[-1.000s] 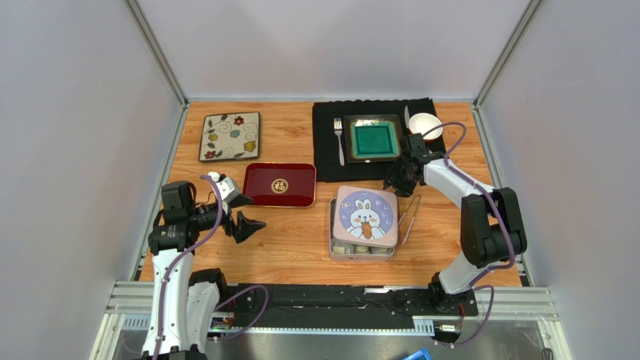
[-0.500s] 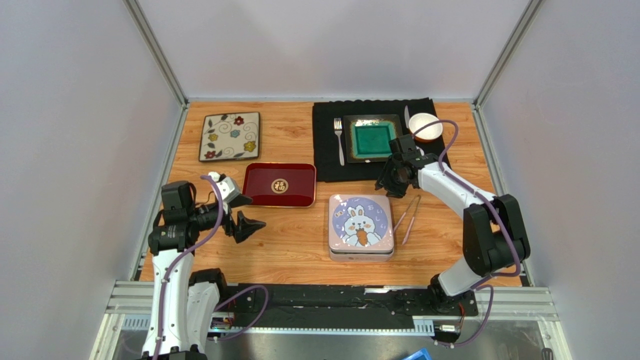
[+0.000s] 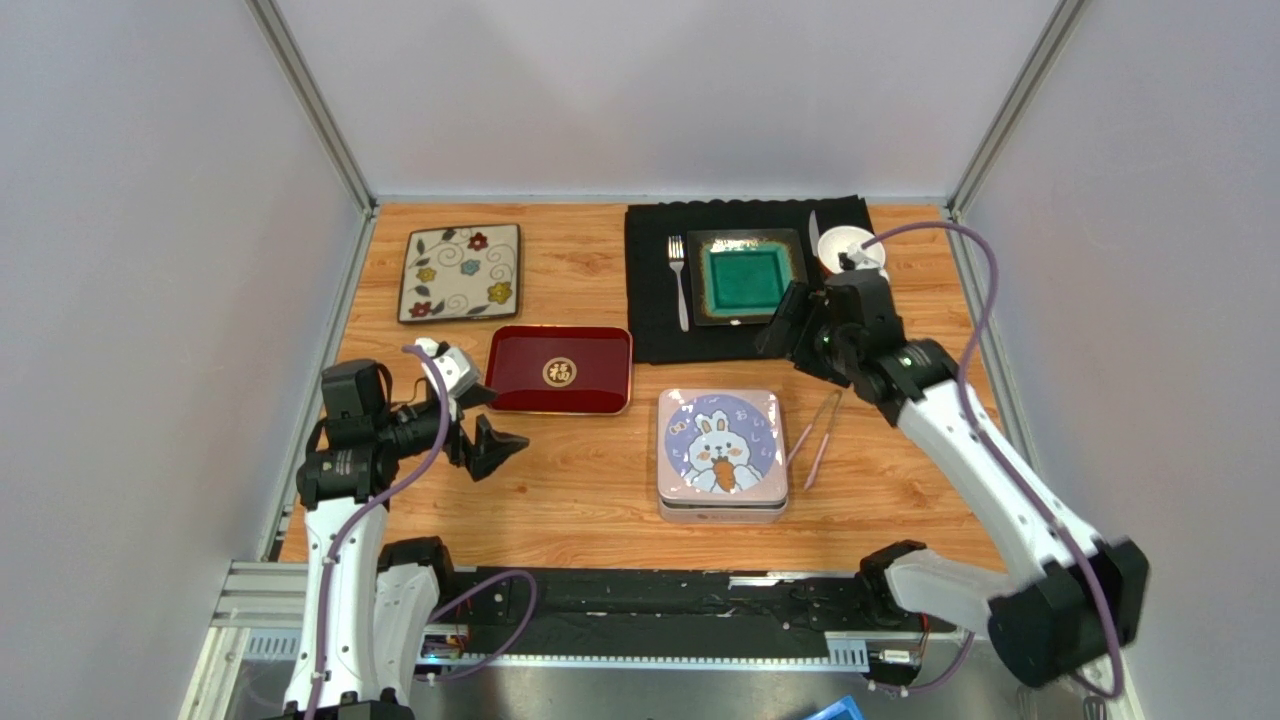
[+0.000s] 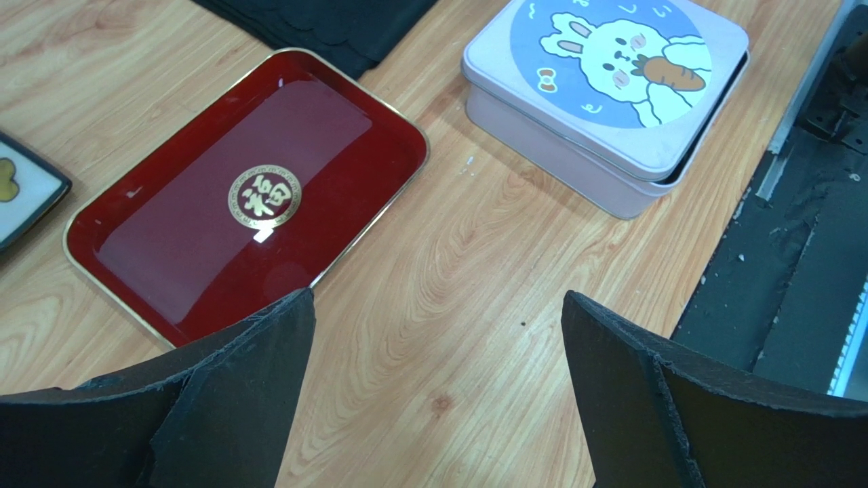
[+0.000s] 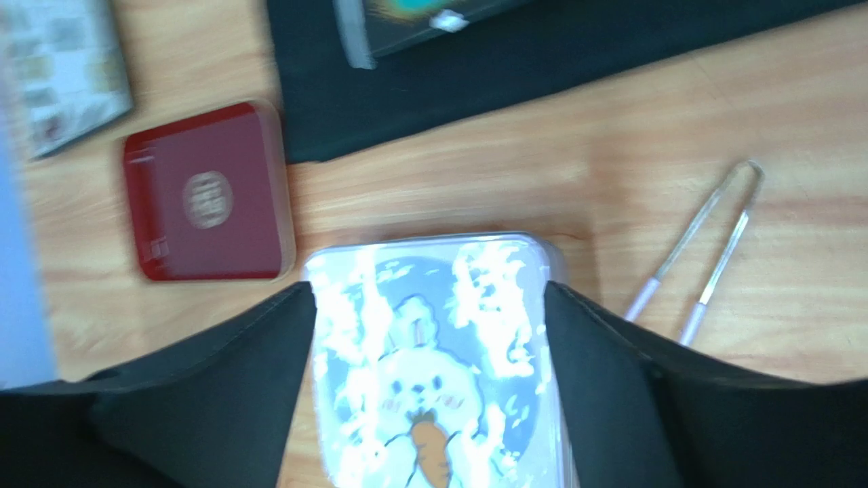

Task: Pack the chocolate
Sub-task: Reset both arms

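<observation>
You cannot see the chocolate now. Judging by the pale lumps that showed a second ago, it is shut inside the tin (image 3: 723,488). Back then the bunny lid (image 3: 723,440) lay skewed toward 12 o'clock, with the lumps exposed along the near edge. It now sits square on the box, so you can treat the packing as all but done, unless the lid needs a final press.

The right gripper (image 5: 425,295) has lifted off to about 1 o'clock of the tin, over the near edge of the black mat (image 3: 654,300). Its fingers are spread with nothing between them.

At the tin's 3 o'clock the tongs (image 3: 819,428) lie on the table (image 3: 586,480), and the red tray (image 3: 519,375) is at 10 o'clock.

At 9 o'clock your left gripper (image 4: 436,305) has barely moved. It is wide open and empty above the wood.
</observation>
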Tool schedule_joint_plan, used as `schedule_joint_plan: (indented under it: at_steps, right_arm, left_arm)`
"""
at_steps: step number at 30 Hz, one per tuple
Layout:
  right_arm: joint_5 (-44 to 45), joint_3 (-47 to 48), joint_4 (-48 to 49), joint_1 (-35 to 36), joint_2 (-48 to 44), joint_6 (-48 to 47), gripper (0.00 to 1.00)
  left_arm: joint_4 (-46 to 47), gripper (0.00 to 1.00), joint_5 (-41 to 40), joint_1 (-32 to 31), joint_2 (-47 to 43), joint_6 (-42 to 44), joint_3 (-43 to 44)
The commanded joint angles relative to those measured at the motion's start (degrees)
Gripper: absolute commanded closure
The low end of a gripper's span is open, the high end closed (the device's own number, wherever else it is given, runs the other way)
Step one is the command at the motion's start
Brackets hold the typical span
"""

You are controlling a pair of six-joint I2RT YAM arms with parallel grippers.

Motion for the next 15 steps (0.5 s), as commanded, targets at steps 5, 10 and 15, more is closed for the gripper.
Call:
schedule_joint_plan:
  at_steps: [5, 10, 15]
  right_arm:
    - [-7.3, -2.9, 2.8, 3.0, -21.4, -8.9, 0.04]
    - [-9.4, -6.4, 3.2, 4.8, -27.4, -9.4, 0.01]
    - [-8.6, -6.9, 2.2, 5.6, -29.2, -10.9, 0.01]
  left_arm:
    - [5.8, 0.01, -2.3, 0.0, 1.1, -7.9, -2.3]
    - [6.9, 0.01, -4.3, 0.0, 1.6, -9.8, -3.8]
    - [8.3, 0.01, -5.4, 0.1, 1.6, -11.5, -4.8]
